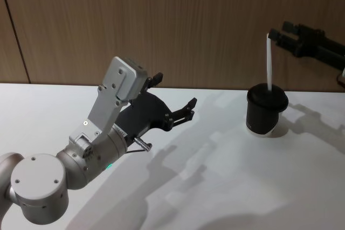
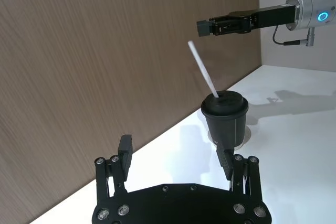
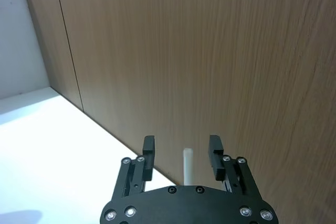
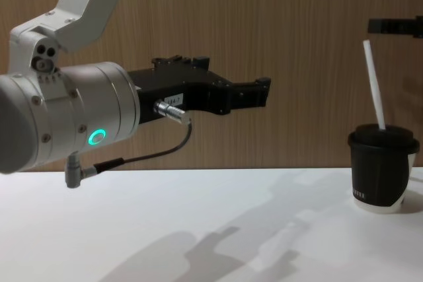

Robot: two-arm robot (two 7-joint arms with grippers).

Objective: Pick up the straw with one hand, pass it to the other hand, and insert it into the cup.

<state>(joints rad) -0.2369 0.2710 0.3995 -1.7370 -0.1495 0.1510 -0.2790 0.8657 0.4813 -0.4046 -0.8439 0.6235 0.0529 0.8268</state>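
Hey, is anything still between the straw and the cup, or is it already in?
Nothing visible stands between them. The straw already pokes down through the lid of the cup. The right gripper is open at the straw's top end; the left gripper hangs open well aside.

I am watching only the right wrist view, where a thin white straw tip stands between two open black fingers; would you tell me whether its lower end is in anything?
Observer: Yes. The thin white straw goes down through the lid of the black ribbed cup with a white base, which stands upright on the white table.
Operator: Thank you. Is the straw straight up?
Observer: Not quite. In the chest view it leans, its top towards the robot's left, just below the right gripper.
Operator: And where is the other arm?
Observer: The left gripper is open and empty, above the table, well left of the cup.
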